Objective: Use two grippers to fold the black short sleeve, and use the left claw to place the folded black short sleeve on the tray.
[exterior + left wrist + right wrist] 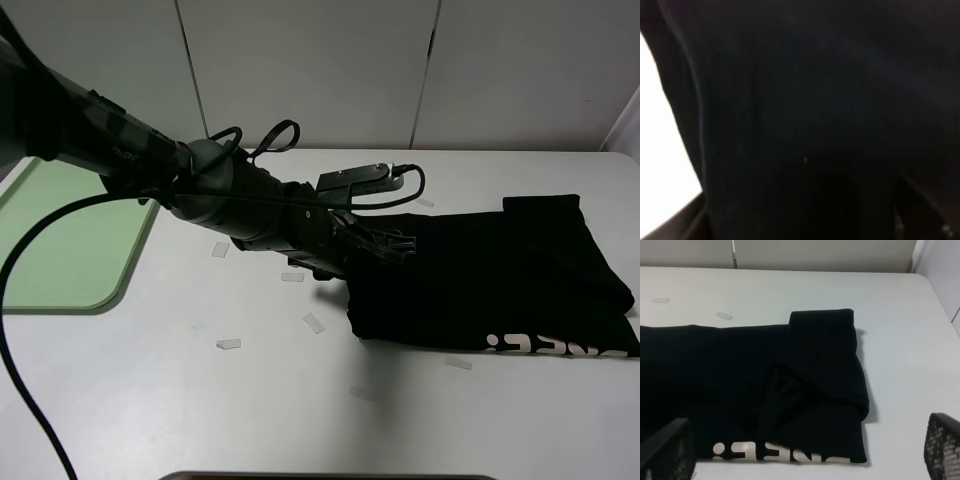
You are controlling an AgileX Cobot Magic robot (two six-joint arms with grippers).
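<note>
Black short sleeve [500, 280], tray [60, 240] well apart; tape scraps [228, 344], left arm [230, 190] between.

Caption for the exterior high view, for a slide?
Left end effector at the edge of the partly folded black short sleeve; green tray lies apart.

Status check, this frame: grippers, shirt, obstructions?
Left gripper on shirt, tray-side edge, jaws unclear. Right gripper open, empty. Shirt part-folded, off tray. Tape scraps between.
</note>
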